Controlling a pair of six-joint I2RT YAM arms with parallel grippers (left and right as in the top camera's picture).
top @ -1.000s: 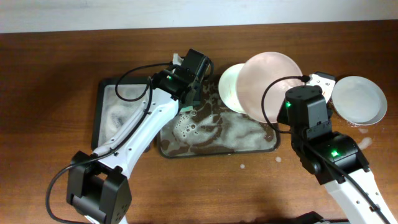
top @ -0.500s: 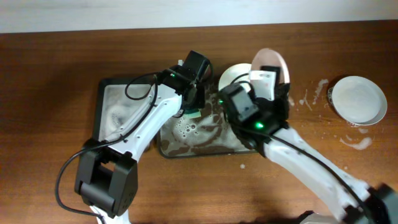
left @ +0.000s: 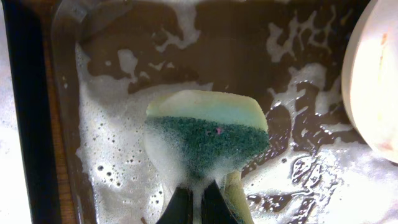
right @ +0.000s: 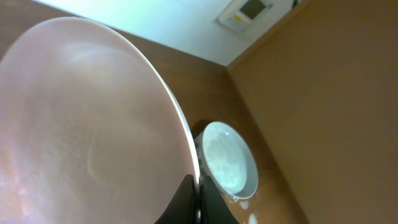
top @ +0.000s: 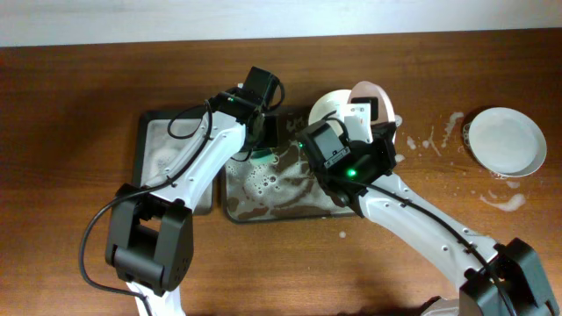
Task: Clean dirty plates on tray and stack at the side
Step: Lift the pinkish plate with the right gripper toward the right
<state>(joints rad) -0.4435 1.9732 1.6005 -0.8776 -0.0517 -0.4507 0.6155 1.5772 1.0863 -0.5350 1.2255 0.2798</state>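
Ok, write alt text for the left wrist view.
A foamy green-and-yellow sponge, pinched in the left gripper, fills the centre against a dark tray streaked with white suds. The edge of a white plate with a faint orange smear shows at right.

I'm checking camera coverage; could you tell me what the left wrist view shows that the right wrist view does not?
Only the left wrist view shows the foamy green-and-yellow sponge pinched in the left hand over the soapy tray. Only the right wrist view shows the right hand gripping a tilted plate by its rim, and the side plate lying on the table. Both show wooden table and a white plate; I cannot tell whether the smeared plate at the left wrist view's right edge is the tilted one.
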